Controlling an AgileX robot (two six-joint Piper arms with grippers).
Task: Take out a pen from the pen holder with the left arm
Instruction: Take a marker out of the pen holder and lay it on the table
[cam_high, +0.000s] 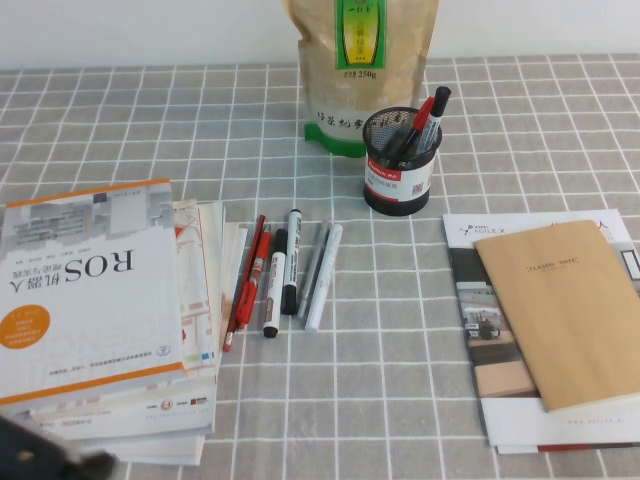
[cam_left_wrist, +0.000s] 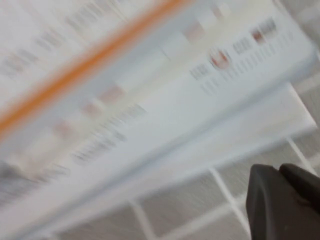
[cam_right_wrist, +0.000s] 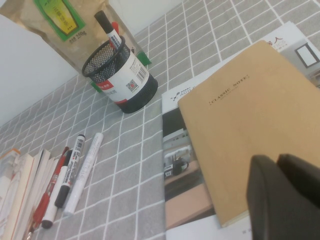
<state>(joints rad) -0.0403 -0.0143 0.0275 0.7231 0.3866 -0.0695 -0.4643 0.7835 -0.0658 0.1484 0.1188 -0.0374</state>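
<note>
The black mesh pen holder stands at the back centre of the checked cloth, in front of a tea bag. It holds a red and a black marker, both leaning right, and it also shows in the right wrist view. My left gripper is shut and empty, low over the near corner of the book stack. In the high view only its dark, blurred arm shows at the bottom left, far from the holder. My right gripper is shut over the tan notebook.
Several pens and markers lie side by side on the cloth left of centre. A stack of books fills the left side. The tan notebook lies on brochures at the right. The tall tea bag stands behind the holder.
</note>
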